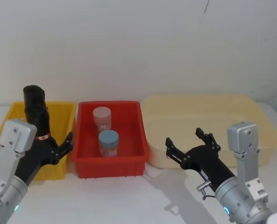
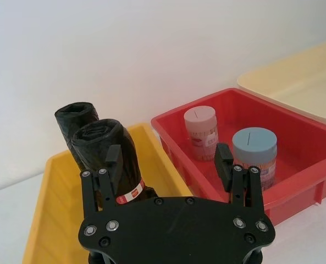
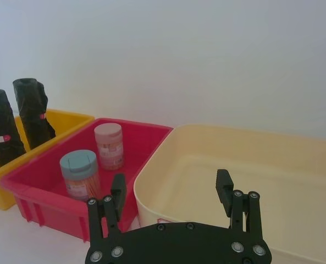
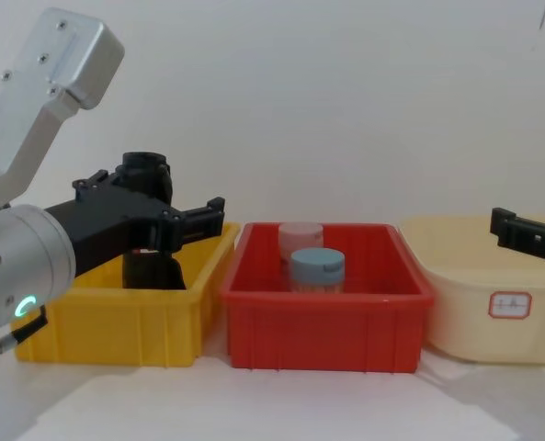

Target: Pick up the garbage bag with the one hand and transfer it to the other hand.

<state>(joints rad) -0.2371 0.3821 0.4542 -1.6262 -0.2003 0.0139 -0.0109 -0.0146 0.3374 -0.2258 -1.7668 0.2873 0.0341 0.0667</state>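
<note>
While the garbage bag (image 2: 97, 140) stands upright in the yellow bin (image 1: 62, 116), its red-and-white label band (image 2: 134, 193) sits low on the roll, level with the bin's rim in the head view. A second black roll (image 2: 73, 114) stands just behind it, with a small gap between the two. Both tops rise well above the bin's walls.

The left gripper (image 2: 168, 157) is at the bag with its jaws spread wide. One finger (image 2: 113, 157) lies across the roll's side, though I cannot tell whether it touches. The other finger (image 2: 224, 162) is well off the roll, out over the yellow bin's edge nearest the red bin (image 1: 110, 169). Most of the span between the fingers is empty air.

The red bin stands next to the yellow one, their walls almost meeting. A pink-lidded jar (image 1: 102, 116) stands towards its back and a blue-lidded jar (image 1: 108, 142) just in front, with bare floor to either side. On its other side a cream tub (image 1: 199, 109) stands close against it.

The right gripper (image 1: 185, 137) hovers in front of the cream tub's near rim, jaws apart and holding nothing, well apart from the bag. Bare white counter (image 1: 129, 200) runs along the front of all three containers, and a plain wall (image 1: 138, 46) rises behind them.
</note>
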